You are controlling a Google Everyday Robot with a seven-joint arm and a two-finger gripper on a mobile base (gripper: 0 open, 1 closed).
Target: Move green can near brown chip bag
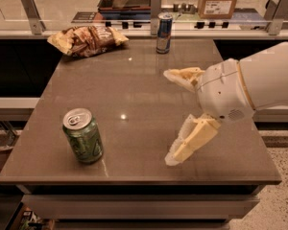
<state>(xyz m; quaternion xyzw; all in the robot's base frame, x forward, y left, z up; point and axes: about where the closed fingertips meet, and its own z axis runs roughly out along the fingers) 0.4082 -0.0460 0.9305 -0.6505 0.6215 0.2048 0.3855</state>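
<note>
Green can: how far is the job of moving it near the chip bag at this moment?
Done: nothing yet. The green can stands upright at the front left of the table, far from the chip bag at the back left corner. In hand: the gripper hangs open and empty over the right side, apart from the can. Left: reach the can, grasp it, carry it to the bag, set it down.

The green can (83,135), silver-topped, is being seen standing upright at the near left. The brown chip bag (88,40) is being seen lying at the far left, well apart. The gripper (169,117) is being held right of the can, fingers spread.
</note>
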